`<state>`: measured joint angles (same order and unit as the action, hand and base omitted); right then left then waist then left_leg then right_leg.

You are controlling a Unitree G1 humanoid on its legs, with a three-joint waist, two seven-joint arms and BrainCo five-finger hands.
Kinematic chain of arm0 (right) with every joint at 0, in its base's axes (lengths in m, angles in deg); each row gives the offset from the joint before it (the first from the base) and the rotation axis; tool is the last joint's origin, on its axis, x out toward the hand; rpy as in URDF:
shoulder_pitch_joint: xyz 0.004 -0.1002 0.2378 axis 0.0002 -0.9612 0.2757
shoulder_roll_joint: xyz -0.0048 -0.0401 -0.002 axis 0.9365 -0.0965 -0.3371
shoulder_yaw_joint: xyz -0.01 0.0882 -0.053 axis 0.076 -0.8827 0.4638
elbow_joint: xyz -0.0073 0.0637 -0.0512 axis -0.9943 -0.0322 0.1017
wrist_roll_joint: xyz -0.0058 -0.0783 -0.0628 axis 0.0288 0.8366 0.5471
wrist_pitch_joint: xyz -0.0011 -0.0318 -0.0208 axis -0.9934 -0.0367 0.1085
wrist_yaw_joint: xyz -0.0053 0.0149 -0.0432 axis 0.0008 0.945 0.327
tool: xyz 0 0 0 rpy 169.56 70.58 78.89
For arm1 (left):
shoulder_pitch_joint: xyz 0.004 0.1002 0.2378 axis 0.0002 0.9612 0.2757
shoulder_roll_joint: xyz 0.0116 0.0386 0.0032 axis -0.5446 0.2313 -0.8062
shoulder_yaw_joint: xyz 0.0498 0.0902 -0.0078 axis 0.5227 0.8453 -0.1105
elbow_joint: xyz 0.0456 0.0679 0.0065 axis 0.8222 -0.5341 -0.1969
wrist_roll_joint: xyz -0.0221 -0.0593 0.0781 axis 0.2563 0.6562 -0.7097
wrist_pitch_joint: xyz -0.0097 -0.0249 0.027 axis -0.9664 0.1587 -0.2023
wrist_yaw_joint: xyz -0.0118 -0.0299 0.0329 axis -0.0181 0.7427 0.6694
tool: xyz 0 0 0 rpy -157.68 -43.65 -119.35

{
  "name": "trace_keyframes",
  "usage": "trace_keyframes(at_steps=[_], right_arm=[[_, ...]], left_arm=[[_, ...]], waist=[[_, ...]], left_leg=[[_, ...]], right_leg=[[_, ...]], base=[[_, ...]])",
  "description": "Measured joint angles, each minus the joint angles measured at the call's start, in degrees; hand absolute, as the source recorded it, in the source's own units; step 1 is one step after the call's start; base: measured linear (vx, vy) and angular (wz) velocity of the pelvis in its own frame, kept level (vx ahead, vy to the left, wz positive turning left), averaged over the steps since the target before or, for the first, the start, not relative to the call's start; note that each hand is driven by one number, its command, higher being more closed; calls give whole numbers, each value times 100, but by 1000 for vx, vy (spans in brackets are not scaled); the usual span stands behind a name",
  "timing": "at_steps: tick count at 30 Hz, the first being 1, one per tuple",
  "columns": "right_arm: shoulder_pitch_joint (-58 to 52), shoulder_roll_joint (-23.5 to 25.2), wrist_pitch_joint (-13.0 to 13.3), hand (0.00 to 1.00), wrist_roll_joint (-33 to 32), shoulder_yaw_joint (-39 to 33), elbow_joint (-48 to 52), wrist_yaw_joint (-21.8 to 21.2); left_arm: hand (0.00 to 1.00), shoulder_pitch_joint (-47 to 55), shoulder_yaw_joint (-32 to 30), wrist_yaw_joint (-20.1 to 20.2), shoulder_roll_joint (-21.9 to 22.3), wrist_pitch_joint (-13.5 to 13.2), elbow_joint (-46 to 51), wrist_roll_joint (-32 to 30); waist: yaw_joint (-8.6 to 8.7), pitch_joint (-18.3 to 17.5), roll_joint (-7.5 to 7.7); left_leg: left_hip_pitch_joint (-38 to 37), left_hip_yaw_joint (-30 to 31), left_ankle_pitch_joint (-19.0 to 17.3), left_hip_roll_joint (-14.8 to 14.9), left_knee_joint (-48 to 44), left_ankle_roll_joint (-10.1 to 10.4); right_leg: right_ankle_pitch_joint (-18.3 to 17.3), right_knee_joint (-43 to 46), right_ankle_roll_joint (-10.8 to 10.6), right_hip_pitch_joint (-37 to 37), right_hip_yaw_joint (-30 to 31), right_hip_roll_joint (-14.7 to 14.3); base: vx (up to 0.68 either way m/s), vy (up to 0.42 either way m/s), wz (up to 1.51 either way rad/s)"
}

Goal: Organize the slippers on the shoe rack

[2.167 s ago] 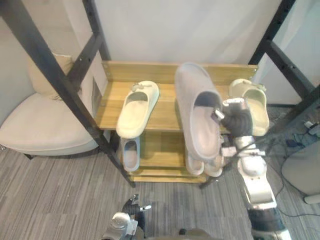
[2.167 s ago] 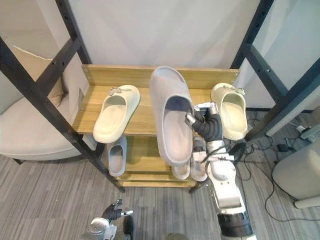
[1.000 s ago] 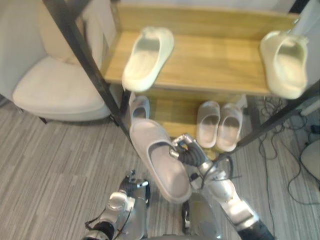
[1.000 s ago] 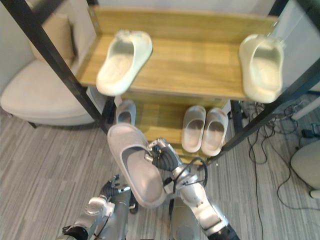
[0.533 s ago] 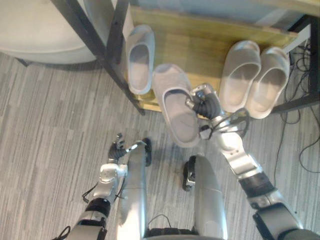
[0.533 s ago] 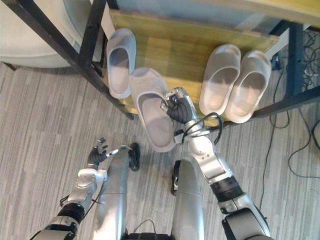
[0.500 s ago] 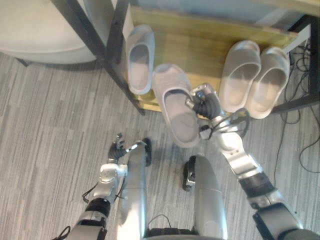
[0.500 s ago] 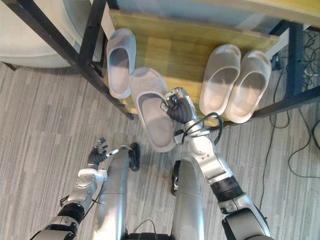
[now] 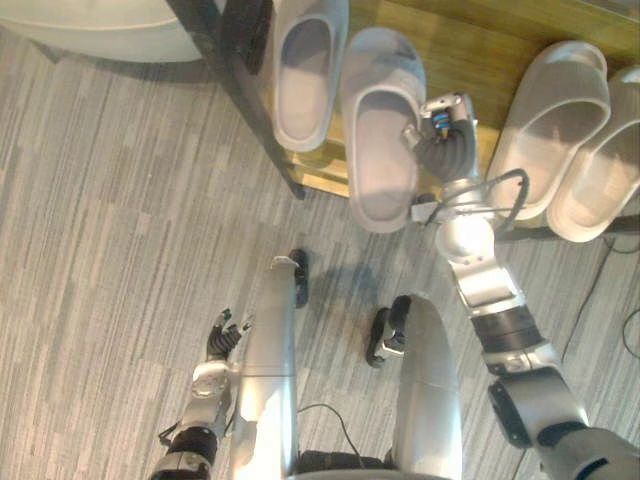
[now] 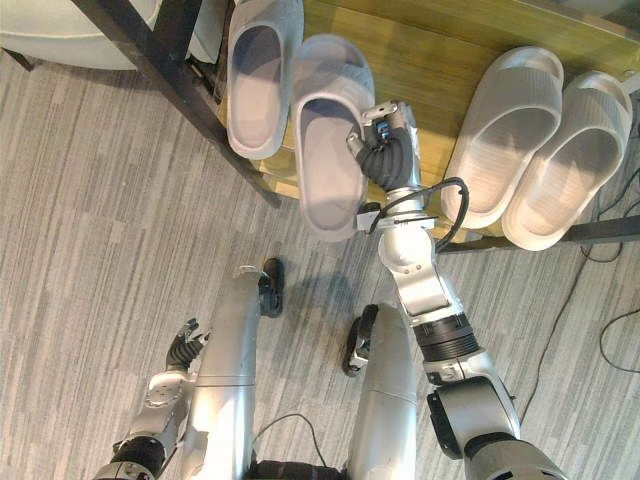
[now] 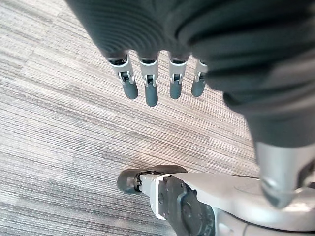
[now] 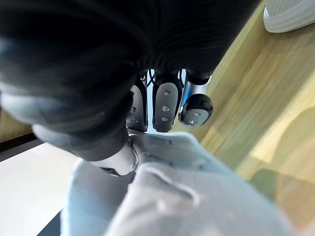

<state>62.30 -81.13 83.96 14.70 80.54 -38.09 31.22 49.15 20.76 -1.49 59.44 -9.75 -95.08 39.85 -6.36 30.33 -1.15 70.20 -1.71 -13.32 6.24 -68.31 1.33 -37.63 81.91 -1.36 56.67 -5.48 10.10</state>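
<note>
My right hand (image 10: pixel 385 150) is shut on the side edge of a grey slipper (image 10: pixel 325 135), fingers curled over its rim (image 12: pixel 165 105). The slipper's toe lies over the low wooden shelf (image 10: pixel 430 60) and its heel hangs out past the front edge above the floor. I cannot tell whether it touches the shelf. Its grey mate (image 10: pixel 260 75) lies just to its left on the same shelf. My left hand (image 9: pixel 222 335) hangs low over the floor, its fingers (image 11: pixel 147 83) straight and holding nothing.
A pair of pale slippers (image 10: pixel 500 135) (image 10: pixel 565 165) lies side by side at the shelf's right end. A black slanted frame post (image 10: pixel 170 70) crosses in front of the shelf's left end. A pale cushioned seat (image 9: pixel 90 20) sits at the far left. Grey striped carpet covers the floor.
The camera has tilted down from the top shelf to the low one. My right hand has brought the grey slipper down and forward, next to its mate. The left hand came down too.
</note>
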Motion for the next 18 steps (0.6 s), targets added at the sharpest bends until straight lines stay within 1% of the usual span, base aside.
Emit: trace_keyframes(at_steps=[1, 3, 7, 10, 13, 14, 18], right_arm=[[71, 11, -28, 100, -1, -36, -99, 30], [154, 92, -96, 100, -4, -188, -122, 67], [385, 108, -156, 100, -18, -288, -326, 219], [463, 99, -183, 100, -267, -403, -669, 264], [683, 100, -195, 100, -523, -397, -1107, 263], [748, 98, -192, 0, -608, -392, -1212, 263], [1065, 76, -195, 0, -901, -394, -1692, 264]], left_arm=[[0, -1, 1, -2, 7, 1, 1, 4], [0, 0, 1, -11, 18, -2, 3, 11], [0, 0, 2, -15, 23, 1, -22, 11], [0, 71, 10, -16, 43, 6, -84, 16], [0, 97, 36, -18, 46, 3, -87, 67], [0, 104, 39, -19, 45, 2, -88, 91], [0, 108, 86, -28, 46, -10, -176, 211]], waist=[[-9, 0, 1], [-17, -3, 0], [-20, -46, -4], [-46, -352, 2], [-67, -469, -6], [-71, -492, -4], [-129, -615, -7]], left_leg=[[4, -1, 24, -8, 0, -38], [10, 1, 47, -23, 1, -4], [34, 19, 45, -26, 1, -6], [198, 23, 32, -47, 2, -22], [187, 5, 51, -59, 5, -30], [187, 9, 54, -59, 6, -24], [202, 7, 64, -61, 42, 10]], right_leg=[[2, 2, 4, 0, -1, 10], [-4, 6, -8, -2, -1, 35], [-6, 5, -7, 7, -17, 42], [-14, 28, 13, 167, -48, 73], [-17, 52, 17, 167, -38, 81], [-20, 56, 22, 166, -44, 81], [-25, 66, 36, 188, -60, 91]], base=[[10, -10, 8], [15, -10, 5], [0, 0, 0], [-25, 4, 5], [-19, -1, 2], [-33, -5, 3], [-35, -16, 4]])
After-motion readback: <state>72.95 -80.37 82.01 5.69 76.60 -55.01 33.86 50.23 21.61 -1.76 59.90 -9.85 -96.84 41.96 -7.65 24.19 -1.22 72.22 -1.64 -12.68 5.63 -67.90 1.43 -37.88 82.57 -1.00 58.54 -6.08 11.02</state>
